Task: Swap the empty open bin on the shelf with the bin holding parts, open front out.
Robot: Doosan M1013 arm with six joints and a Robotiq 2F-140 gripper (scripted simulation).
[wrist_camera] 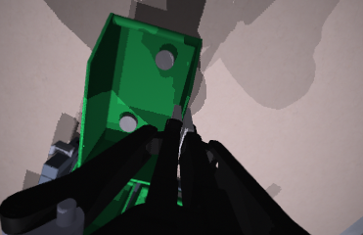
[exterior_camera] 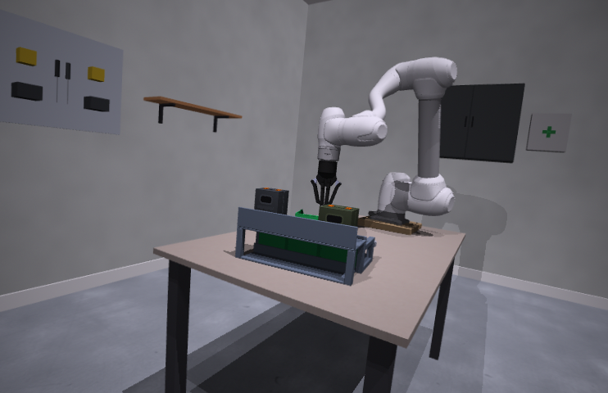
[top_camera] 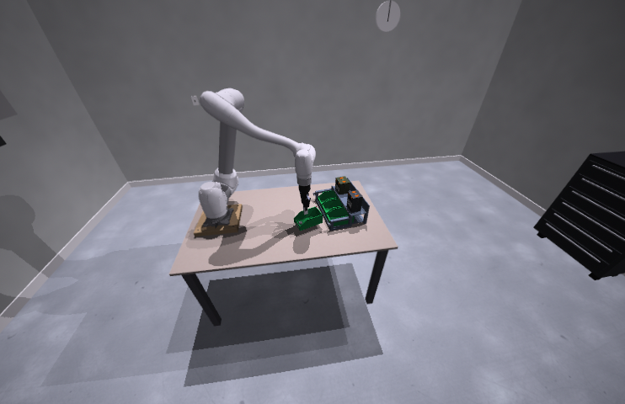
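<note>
My gripper (top_camera: 306, 210) (exterior_camera: 322, 204) (wrist_camera: 179, 117) is shut on one side wall of a green open bin (top_camera: 309, 220) (exterior_camera: 306, 214) (wrist_camera: 145, 73). The bin hangs slightly above the table, roughly level. Two grey round parts (wrist_camera: 164, 60) (wrist_camera: 128, 122) show inside it in the wrist view. The blue-grey shelf (exterior_camera: 295, 224) (wrist_camera: 51, 170) stands close beside the bin. Green bins (top_camera: 331, 205) (exterior_camera: 302, 246) sit side by side in the shelf. I cannot tell which of them is empty. In the exterior view the shelf and a box hide most of the held bin.
A dark box (top_camera: 355, 202) (exterior_camera: 270, 201) and an olive box (top_camera: 342, 184) (exterior_camera: 338, 216) stand at the far side of the shelf from the held bin. The robot's base stands on a wooden plate (top_camera: 233, 221) at the other end of the table (top_camera: 275, 254) (exterior_camera: 392, 286).
</note>
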